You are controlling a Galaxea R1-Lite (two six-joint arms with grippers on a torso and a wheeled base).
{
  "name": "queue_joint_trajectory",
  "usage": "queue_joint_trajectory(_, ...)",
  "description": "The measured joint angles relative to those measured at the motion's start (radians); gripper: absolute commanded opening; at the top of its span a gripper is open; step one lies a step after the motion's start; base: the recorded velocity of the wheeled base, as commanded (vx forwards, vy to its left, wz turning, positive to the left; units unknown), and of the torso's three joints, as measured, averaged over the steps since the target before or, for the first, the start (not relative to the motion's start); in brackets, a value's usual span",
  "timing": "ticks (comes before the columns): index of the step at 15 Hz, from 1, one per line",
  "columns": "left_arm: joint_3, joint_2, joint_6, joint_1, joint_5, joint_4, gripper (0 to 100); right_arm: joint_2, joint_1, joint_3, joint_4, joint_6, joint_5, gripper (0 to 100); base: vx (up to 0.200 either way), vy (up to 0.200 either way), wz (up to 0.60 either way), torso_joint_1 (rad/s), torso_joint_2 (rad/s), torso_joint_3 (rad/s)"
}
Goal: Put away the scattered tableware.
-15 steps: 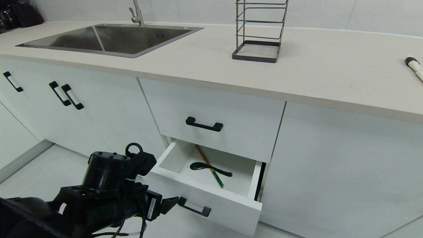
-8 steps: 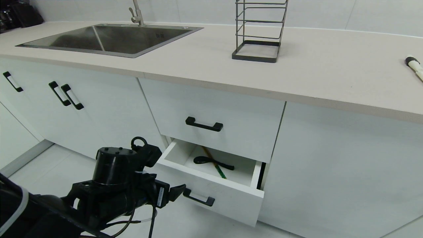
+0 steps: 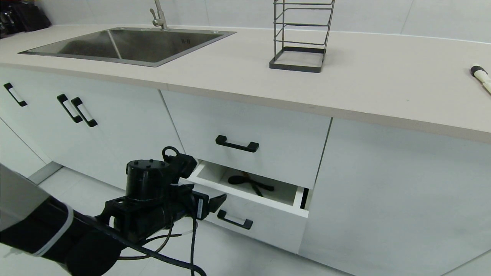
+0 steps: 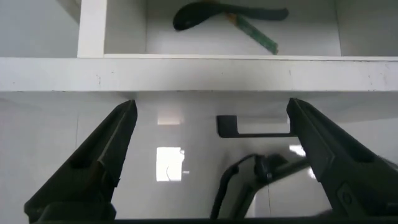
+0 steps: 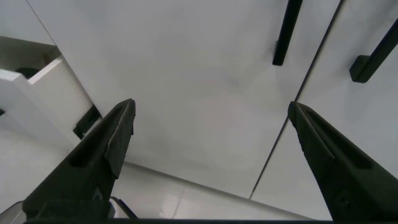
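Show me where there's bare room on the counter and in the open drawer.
Counter: wide bare stretches between sink and wire rack, and from the rack to the utensil at the right edge. Drawer: mid-floor is crowded by the spoon crossing the chopstick; bare floor along both side walls.

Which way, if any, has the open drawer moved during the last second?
Yes. The drawer has slid inward, toward closed: less of its inside shows below the fixed upper drawer front. The left gripper is at its front panel.
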Motion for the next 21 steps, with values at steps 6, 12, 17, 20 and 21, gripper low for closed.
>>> queue_joint_trajectory(6,-0.041,0.110,-0.001,0.000,-0.028,-0.160,100,0.000,0.000,0.000,0.000,0.000,0.000,100,0.000,0.000,0.00,0.000,0.00,0.000)
queue_joint_trajectory(12,-0.058,0.143,-0.001,0.000,-0.029,-0.161,100,0.000,0.000,0.000,0.000,0.000,0.000,100,0.000,0.000,0.00,0.000,0.00,0.000)
queue_joint_trajectory(17,0.019,0.126,-0.023,-0.011,-0.026,-0.280,100,0.000,0.000,0.000,0.000,0.000,-0.001,100,0.000,0.000,0.00,0.000,0.00,0.000)
queue_joint_trajectory(20,0.221,0.029,-0.067,-0.040,-0.016,-0.452,100,0.000,0.000,0.000,0.000,-0.002,0.000,100,0.000,0.000,0.00,0.000,0.00,0.000)
queue_joint_trajectory(21,0.274,-0.020,-0.073,-0.045,-0.014,-0.481,100,0.000,0.000,0.000,0.000,-0.010,0.005,100,0.000,0.000,0.00,0.000,0.00,0.000)
